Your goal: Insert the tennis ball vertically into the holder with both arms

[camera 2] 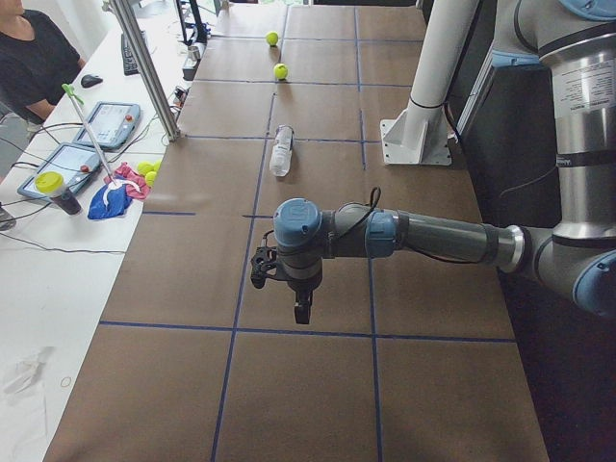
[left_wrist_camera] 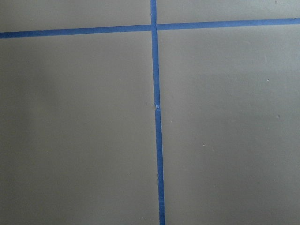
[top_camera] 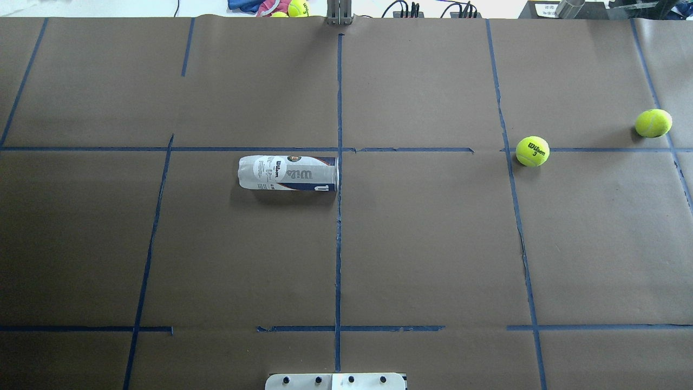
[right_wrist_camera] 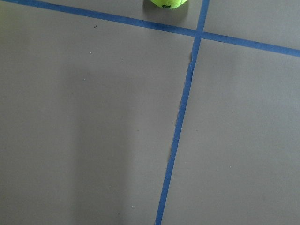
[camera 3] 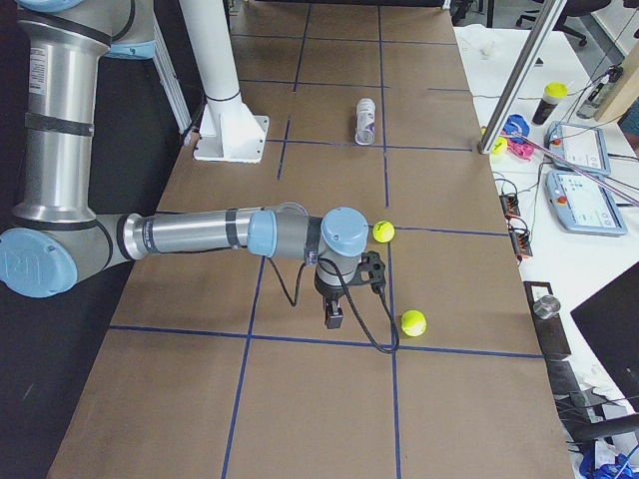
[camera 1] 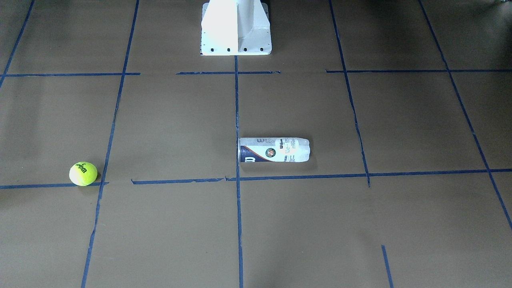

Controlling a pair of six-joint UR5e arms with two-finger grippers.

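Note:
The holder (top_camera: 288, 173) is a clear Wilson can lying on its side near the table's middle, its metal-rimmed mouth at the centre tape line; it also shows in the front view (camera 1: 274, 150). A tennis ball (top_camera: 533, 150) with black Wilson lettering lies to its right, seen too in the front view (camera 1: 83, 173). My left gripper (camera 2: 301, 313) shows only in the exterior left view, hanging over bare table far from the can. My right gripper (camera 3: 332, 317) shows only in the exterior right view, above the table near the balls. I cannot tell whether either is open or shut.
A second tennis ball (top_camera: 653, 123) lies near the table's right end. The white pedestal base (camera 1: 236, 28) stands at the robot's side. Blue tape lines grid the brown table. A side bench with tablets (camera 3: 584, 205) and a seated person (camera 2: 29, 58) run along the far edge.

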